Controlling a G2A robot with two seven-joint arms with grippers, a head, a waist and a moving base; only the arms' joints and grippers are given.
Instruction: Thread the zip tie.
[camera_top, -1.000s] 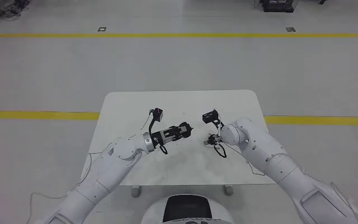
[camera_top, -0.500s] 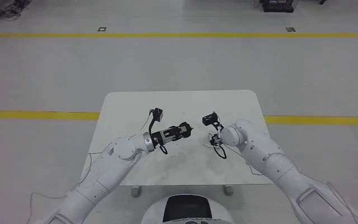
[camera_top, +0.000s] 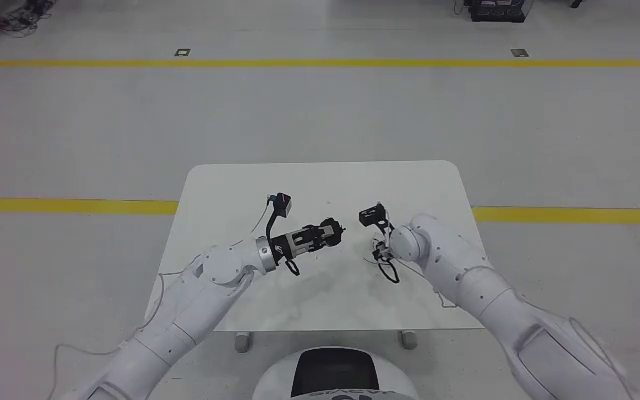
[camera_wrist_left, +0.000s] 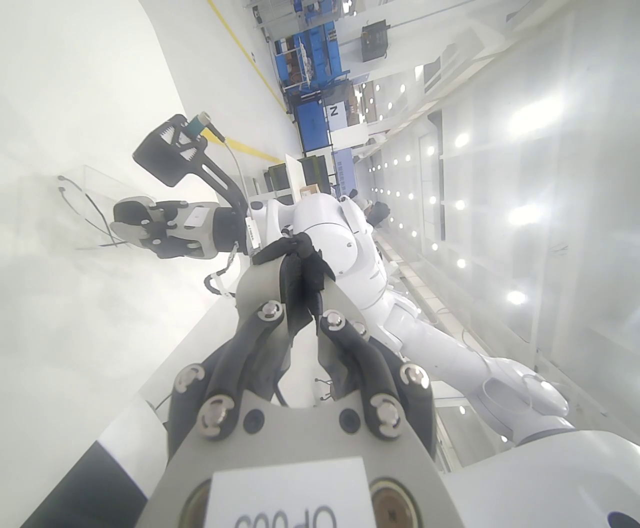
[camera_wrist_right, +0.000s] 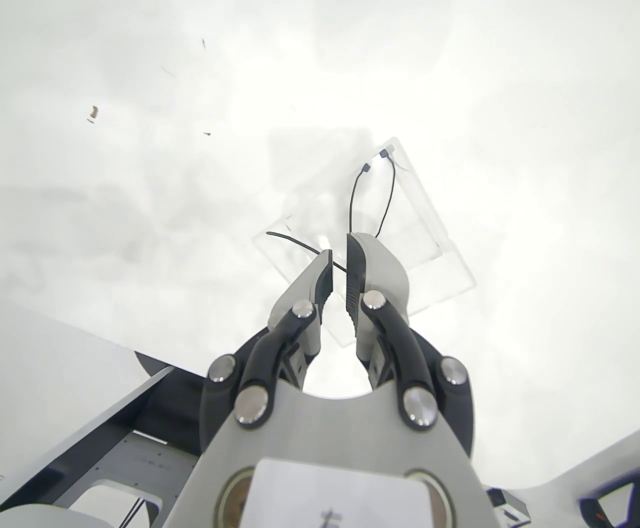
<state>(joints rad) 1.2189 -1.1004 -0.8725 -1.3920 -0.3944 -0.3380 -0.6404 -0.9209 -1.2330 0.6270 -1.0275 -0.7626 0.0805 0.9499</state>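
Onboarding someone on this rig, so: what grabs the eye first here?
The left gripper and right gripper sit close together above the middle of the white table. The right one, narrowly open, hangs over a clear tray of thin black zip ties, with one strand crossing beneath the gap between its tips.

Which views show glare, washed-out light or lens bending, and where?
Left wrist view: the ceiling lamps flare, a milky haze veils the table, and its edge bows with the wide lens. Right wrist view: the table glares almost featureless, the clear tray shows by faint edges, yet the black zip ties stand out. Top view: even light, no strong glare.
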